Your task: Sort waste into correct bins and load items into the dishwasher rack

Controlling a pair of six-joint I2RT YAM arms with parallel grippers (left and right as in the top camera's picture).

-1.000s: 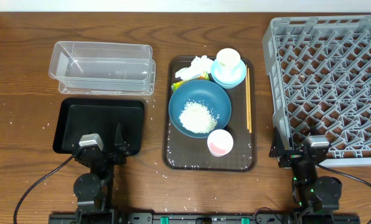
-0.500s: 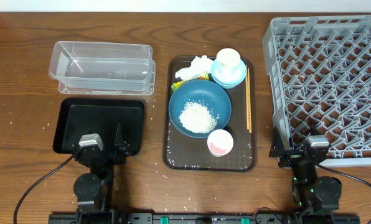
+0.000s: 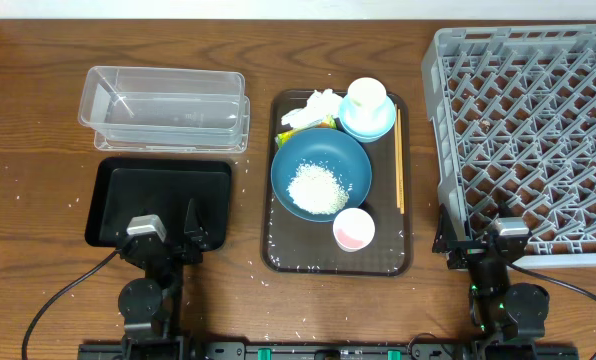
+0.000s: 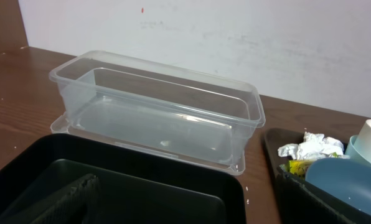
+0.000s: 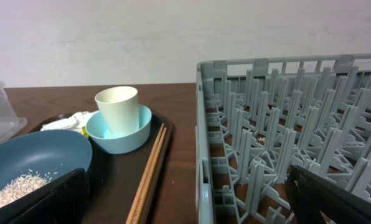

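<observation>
On the brown serving tray [image 3: 278, 250] the dark-blue bowl [image 3: 350, 158] holds the rice heap [image 3: 313, 187]. Next to it are the pink cup [image 3: 354, 230], the pale cup [image 3: 367, 96] standing in the light-blue bowl [image 3: 378, 124], the napkin [image 3: 316, 104], the wrapper [image 3: 324, 123] and the chopsticks [image 3: 399, 160]. The clear container [image 3: 163, 108] and black tray [image 3: 158, 195] lie at the left, the grey rack [image 3: 528, 130] at the right. My left gripper [image 3: 168, 232] is open over the black tray's near edge. My right gripper [image 3: 483, 245] is open at the rack's near-left corner.
Loose rice grains are scattered on the wooden table around the trays. In the right wrist view the chopsticks [image 5: 149, 174] lie between the light-blue bowl [image 5: 120, 134] and the rack wall [image 5: 201, 143]. A white wall stands behind the table.
</observation>
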